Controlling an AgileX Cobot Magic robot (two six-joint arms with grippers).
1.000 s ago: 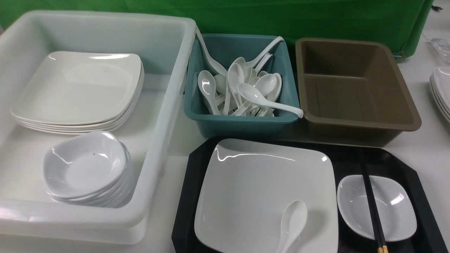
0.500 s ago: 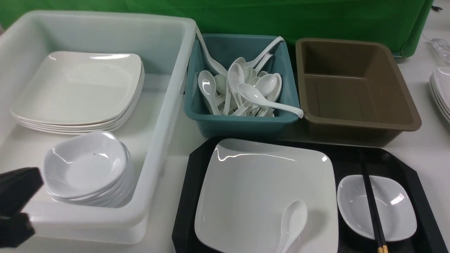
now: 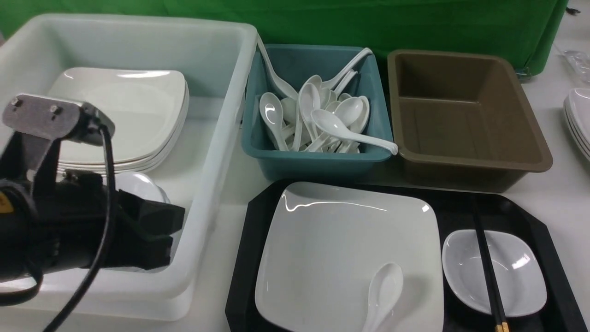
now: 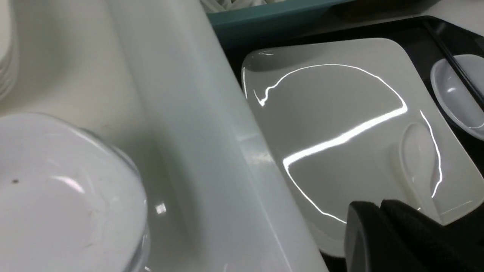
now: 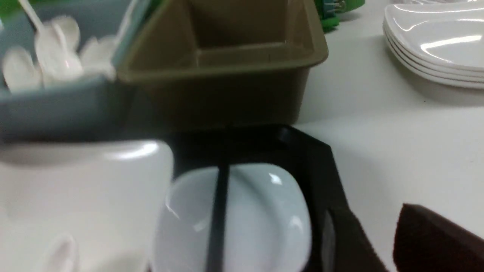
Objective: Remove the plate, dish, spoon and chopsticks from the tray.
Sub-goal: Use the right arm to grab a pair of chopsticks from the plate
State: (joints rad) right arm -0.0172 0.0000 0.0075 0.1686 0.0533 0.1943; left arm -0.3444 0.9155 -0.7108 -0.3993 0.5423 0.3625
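On the black tray lies the large white plate, and the white spoon rests on its near right part. To the plate's right sits the small dish with the black chopsticks laid across it. My left gripper hangs over the near part of the white tub, left of the tray. In the left wrist view its fingers are pressed together and hold nothing. My right gripper is open and empty beside the tray's right edge, near the dish; it is outside the front view.
The white tub holds stacked plates and stacked small dishes, partly hidden by my left arm. Behind the tray stand a teal tub full of spoons and a brown tub. More plates are stacked far right.
My left arm has come into the front view from the lower left and now reaches up and right over the white tub. Nothing on the tray has moved.
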